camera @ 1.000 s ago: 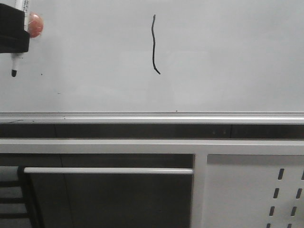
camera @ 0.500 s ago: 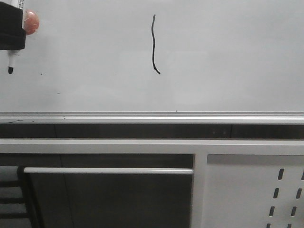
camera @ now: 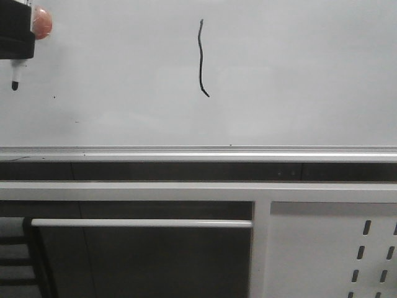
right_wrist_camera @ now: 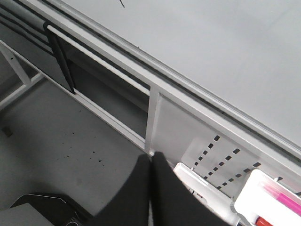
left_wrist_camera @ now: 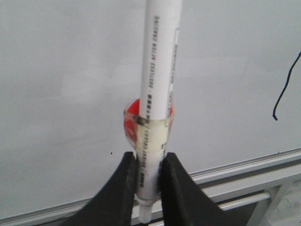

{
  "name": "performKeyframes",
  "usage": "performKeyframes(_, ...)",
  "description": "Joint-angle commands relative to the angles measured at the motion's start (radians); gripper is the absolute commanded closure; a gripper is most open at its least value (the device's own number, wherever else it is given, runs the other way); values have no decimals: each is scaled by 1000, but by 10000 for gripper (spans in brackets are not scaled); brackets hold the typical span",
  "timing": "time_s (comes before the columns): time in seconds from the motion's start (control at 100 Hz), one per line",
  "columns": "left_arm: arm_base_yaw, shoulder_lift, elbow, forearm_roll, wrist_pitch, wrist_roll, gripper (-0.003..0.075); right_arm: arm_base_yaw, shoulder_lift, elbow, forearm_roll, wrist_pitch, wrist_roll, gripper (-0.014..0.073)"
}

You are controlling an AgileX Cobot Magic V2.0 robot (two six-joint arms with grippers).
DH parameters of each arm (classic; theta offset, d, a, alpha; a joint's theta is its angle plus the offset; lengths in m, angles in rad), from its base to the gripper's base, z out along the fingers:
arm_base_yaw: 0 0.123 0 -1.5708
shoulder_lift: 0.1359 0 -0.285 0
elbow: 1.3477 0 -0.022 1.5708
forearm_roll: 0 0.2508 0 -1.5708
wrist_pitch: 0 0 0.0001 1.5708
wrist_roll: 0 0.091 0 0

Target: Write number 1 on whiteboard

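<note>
Since a second ago the left gripper (camera: 13, 43) with its marker (camera: 15, 77) has risen a little in the front view; less of the black body shows, and the dark tip sits higher on the board. The stroke itself is unchanged.

Nearest in the front view is the white perforated panel (camera: 329, 248), flat painted metal with slanted slots, beside a thin round white rail (camera: 141, 222) across a dark opening. Above them runs a pale frame bar, then the brushed silver edge strip (camera: 198, 154).

Beyond lies the whiteboard (camera: 298, 74), smooth, glossy, pale grey-white. The number 1 (camera: 201, 57) is on its upper middle, a thin, slightly wavy black line with a small hook at its foot, well apart from the marker.

In the left wrist view the left gripper (left_wrist_camera: 149, 174) is clenched on the marker (left_wrist_camera: 157, 94), a white cylinder with fine grey print, wrapped with clear tape over a red round piece (left_wrist_camera: 131, 115); the matte black fingers (left_wrist_camera: 121, 188) press both sides.

In the right wrist view the right gripper (right_wrist_camera: 151, 162) has its black fingers closed together on nothing, over a grey floor, near translucent plastic boxes (right_wrist_camera: 263, 195).
</note>
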Motion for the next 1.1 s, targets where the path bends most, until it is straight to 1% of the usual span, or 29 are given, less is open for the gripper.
performKeyframes(0.0,-6,-9,-46,65,37,17,738,-5,5,-32,-27,-51,2,647)
performKeyframes(0.23,-6,-9,-63,65,16,67,738,-5,5,-32,-27,-51,2,647)
performKeyframes(0.51,-6,-9,-63,65,34,65,738,-5,5,-32,-27,-50,2,647)
performKeyframes(0.54,-6,-9,-63,65,44,60,738,-5,5,-32,-27,-40,2,647)
performKeyframes(0.63,-4,-9,-63,65,3,25,738,-5,5,-32,-27,14,2,647)
performKeyframes(0.75,-9,-11,-71,47,-15,33,738,-5,5,-32,-27,46,2,647)
performKeyframes(0.78,-15,-11,-81,18,-15,60,738,-5,5,-32,-27,47,2,647)
performKeyframes(0.83,-25,-11,-96,-21,-23,140,738,-5,5,-32,-27,49,2,647)
performKeyframes(0.93,-34,-18,-121,-126,-32,325,738,-5,5,-32,-27,49,2,647)
performKeyframes(1.04,-34,-28,-141,-240,-67,433,738,-5,5,-32,-27,49,2,647)
performKeyframes(1.09,-34,-32,-150,-302,-96,516,738,-5,5,-32,-27,49,2,647)
